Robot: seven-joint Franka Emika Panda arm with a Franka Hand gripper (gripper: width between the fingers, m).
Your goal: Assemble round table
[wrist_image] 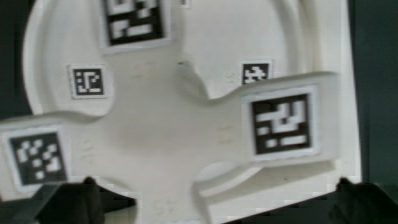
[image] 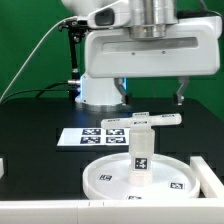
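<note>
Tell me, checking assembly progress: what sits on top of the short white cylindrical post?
The white plastic cross-shaped foot rests on it; the post stands on the large rimmed round disc. The foot hides the joint itself.

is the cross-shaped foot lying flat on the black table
No, the foot sits atop the upright post standing in the disc.

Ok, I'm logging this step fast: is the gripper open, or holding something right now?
Gripper: open, fingers spread wide above the cross-shaped foot, holding nothing.
</note>
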